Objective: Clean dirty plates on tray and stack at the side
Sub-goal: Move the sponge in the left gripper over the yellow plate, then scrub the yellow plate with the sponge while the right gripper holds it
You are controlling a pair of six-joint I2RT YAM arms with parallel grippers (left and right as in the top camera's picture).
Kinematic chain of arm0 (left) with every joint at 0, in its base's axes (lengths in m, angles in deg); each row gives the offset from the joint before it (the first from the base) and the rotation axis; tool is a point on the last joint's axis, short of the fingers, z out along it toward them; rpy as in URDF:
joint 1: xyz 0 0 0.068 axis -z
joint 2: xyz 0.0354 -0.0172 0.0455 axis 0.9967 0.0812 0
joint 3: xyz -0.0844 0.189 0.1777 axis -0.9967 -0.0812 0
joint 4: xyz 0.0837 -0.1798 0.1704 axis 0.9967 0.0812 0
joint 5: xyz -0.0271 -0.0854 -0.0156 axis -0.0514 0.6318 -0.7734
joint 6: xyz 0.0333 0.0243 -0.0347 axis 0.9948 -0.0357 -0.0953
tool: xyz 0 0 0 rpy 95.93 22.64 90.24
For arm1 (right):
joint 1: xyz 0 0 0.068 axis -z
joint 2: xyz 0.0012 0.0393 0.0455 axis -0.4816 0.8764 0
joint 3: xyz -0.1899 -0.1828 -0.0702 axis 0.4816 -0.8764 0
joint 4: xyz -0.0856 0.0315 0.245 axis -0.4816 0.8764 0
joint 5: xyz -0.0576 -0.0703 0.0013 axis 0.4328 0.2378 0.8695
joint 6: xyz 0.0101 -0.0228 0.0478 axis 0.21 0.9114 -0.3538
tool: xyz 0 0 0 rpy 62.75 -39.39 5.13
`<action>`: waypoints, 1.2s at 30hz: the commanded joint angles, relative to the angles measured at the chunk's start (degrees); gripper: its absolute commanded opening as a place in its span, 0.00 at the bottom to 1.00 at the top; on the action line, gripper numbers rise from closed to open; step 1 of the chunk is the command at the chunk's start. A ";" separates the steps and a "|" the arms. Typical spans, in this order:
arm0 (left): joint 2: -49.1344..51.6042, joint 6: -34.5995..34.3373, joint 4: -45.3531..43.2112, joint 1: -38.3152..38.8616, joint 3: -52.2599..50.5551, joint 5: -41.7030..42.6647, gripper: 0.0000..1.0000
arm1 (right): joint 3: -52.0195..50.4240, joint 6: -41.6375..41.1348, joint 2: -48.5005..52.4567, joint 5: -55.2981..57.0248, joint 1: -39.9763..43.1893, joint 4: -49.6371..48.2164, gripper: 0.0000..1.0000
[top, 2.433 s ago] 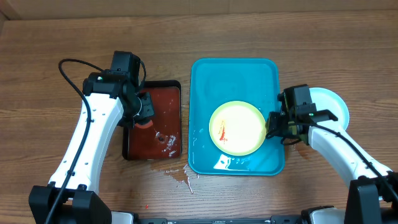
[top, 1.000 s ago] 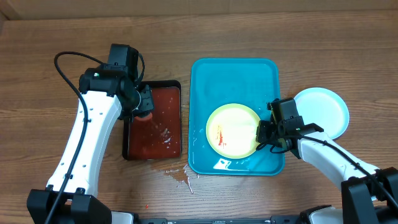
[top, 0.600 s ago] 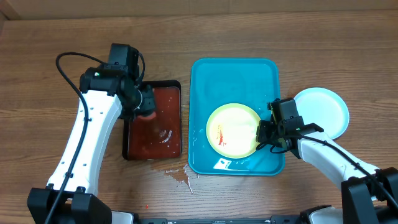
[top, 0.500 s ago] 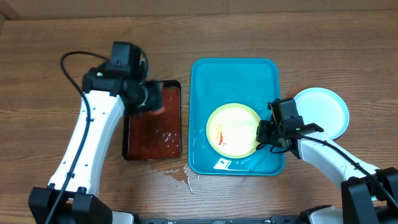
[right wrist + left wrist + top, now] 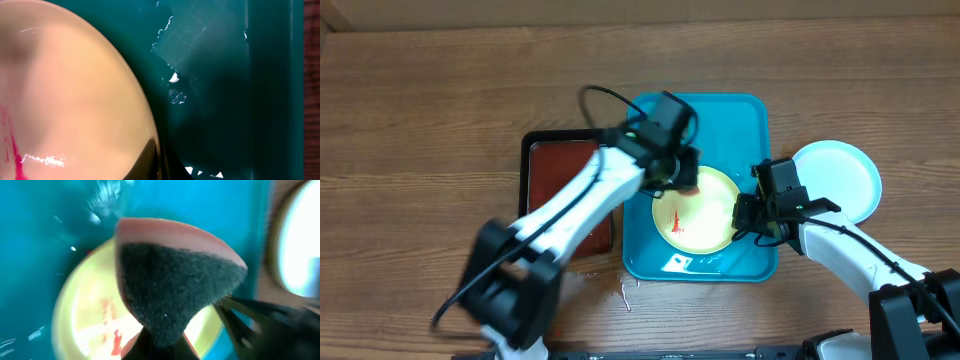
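A yellow-green rimmed plate (image 5: 705, 215) with a red sauce smear (image 5: 677, 220) lies in the front half of the turquoise tray (image 5: 650, 130). My left gripper (image 5: 678, 178) is shut on a sponge (image 5: 175, 275), pink on top with a dark scrub face, held over the plate's (image 5: 82, 310) far left part. My right gripper (image 5: 742, 215) is shut on the plate's right rim (image 5: 145, 125). A light-blue rimmed plate (image 5: 845, 175) lies on the table right of the tray. Only these two plates show.
A black-rimmed dark-red tray (image 5: 560, 170) lies left of the turquoise tray. Water is spilled on the table (image 5: 615, 285) in front of it, and puddles shine in the turquoise tray (image 5: 175, 80) near the plate.
My left arm has swung right from the dark-red tray to above the plate, carrying the sponge. My right gripper and the plate have not moved in the last second.
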 commanded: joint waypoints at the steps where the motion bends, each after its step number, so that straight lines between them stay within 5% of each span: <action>1: 6.69 -6.10 -1.20 0.72 0.66 2.47 0.04 | -0.26 -0.28 0.39 1.40 0.04 0.74 0.04; 13: 12.24 -3.10 1.79 -3.52 1.46 -6.25 0.04 | -0.26 -0.28 0.39 1.40 0.04 1.33 0.04; 27: 16.52 -2.19 -1.62 3.02 1.31 17.18 0.04 | -0.26 -0.28 0.39 1.42 0.04 1.38 0.04; 36: 15.91 -1.55 9.62 1.95 2.43 12.68 0.04 | -0.26 -0.28 0.39 1.44 0.04 1.36 0.04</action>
